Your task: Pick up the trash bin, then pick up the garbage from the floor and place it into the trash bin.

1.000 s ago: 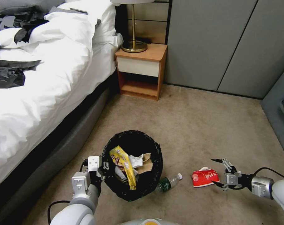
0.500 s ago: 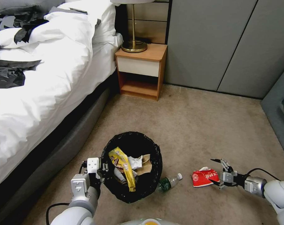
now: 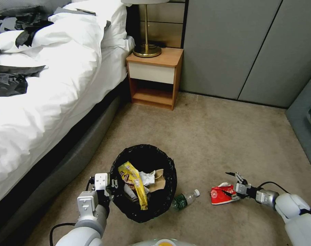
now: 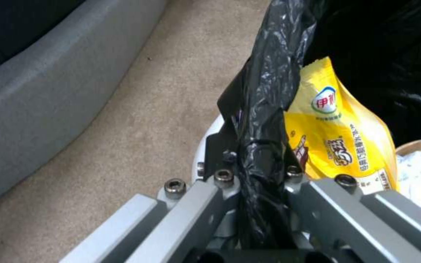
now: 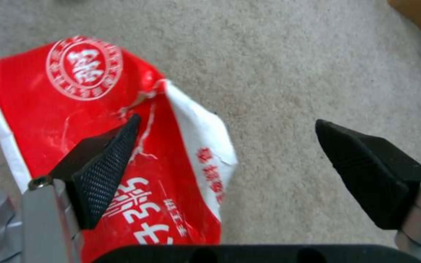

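Inside the trash bin (image 3: pixel 144 183) we see a yellow snack wrapper (image 3: pixel 133 182), a crumpled white tissue (image 3: pixel 148 177) and a brown paper bag (image 3: pixel 159 177), all lying against the black bag liner (image 4: pixel 264 109). We find the left gripper (image 3: pixel 111 186) at the bin's rim, its jaws closed on the rim and liner; in the left wrist view the bunched black plastic runs straight down between them, with the yellow wrapper just beyond one jaw. On the floor (image 3: pixel 213 136) beside the bin lies a clear plastic bottle (image 3: pixel 184 199), touching its side. Farther right, the red crumpled packet (image 3: pixel 222 195) rests on the floor. Our right gripper (image 3: pixel 227 183) is at the packet with jaws spread wide: one tip lies over the red face, the other hangs above bare floor past the packet's edge, neither pressing in.
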### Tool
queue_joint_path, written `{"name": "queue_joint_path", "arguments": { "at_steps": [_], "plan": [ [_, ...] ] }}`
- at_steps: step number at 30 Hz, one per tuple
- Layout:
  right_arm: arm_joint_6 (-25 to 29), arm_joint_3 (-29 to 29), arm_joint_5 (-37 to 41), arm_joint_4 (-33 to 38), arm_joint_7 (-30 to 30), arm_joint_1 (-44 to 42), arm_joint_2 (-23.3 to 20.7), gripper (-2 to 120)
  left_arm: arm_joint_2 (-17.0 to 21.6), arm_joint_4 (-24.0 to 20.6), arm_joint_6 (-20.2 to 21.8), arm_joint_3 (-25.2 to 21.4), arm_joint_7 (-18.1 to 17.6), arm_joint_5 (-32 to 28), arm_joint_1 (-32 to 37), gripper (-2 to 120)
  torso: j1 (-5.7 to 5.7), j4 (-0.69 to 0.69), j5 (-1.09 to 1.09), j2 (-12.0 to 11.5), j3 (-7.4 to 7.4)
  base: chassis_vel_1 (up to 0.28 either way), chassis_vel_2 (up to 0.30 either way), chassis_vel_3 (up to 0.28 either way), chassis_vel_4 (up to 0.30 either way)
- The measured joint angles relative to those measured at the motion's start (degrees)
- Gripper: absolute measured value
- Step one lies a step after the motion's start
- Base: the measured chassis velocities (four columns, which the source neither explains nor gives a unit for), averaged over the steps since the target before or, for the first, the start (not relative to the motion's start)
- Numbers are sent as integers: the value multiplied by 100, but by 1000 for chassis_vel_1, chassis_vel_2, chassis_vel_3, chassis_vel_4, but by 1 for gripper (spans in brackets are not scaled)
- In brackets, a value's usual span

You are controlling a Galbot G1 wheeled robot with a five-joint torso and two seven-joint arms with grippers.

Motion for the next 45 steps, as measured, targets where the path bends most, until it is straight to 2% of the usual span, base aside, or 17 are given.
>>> {"name": "queue_joint_path", "arguments": {
  "at_steps": [10,14,17,18,21,31,33,34,36,37,39,45],
  "plan": [
    [9,-263,-78,-402,58,307,265,84,-28,54,-8,-13,-26,-2,-9,0,0,1,0,0,0,0,0,0,0],
    [8,-337,-85,-488,71,328,356,75,-41,64,-13,-20,-48,-10,-12,0,0,0,-1,0,0,0,0,0,0],
    [8,-340,-111,-559,74,309,472,62,-44,65,-20,-24,-66,-30,-9,0,0,-2,-4,0,-1,0,0,0,0],
    [8,-340,-111,-559,74,309,472,62,-44,65,-20,-24,-66,-30,-9,0,0,-2,-4,0,-1,0,0,0,0],
    [8,-332,-124,-586,74,290,516,51,-46,79,-21,-22,-80,-38,-33,0,0,-2,-3,0,-1,0,0,0,0],
    [18,-330,-151,-665,71,319,555,28,-42,94,-48,-24,-104,-66,-42,0,0,2,3,1,0,0,0,0,0],
    [24,-338,-161,-637,97,304,588,17,-34,94,-50,-28,-107,-86,-43,0,0,2,4,0,0,0,0,0,0],
    [24,-338,-161,-637,97,304,588,17,-34,94,-50,-28,-107,-86,-43,0,0,2,4,0,0,0,0,0,0],
    [31,-346,-168,-542,125,275,598,7,-30,94,-51,-25,-108,-95,-55,0,0,1,4,0,0,0,0,0,0],
    [31,-346,-168,-542,125,275,598,7,-30,94,-51,-25,-108,-95,-55,0,0,1,4,0,0,0,0,0,0],
    [46,-323,-133,-437,142,240,597,0,-28,91,-52,-19,-108,-96,-61,0,0,2,5,0,0,0,0,0,0],
    [65,-248,119,-189,228,101,537,0,-19,87,-54,-8,-108,-98,-60,0,0,1,2,0,0,0,0,0,0]
  ]
}}
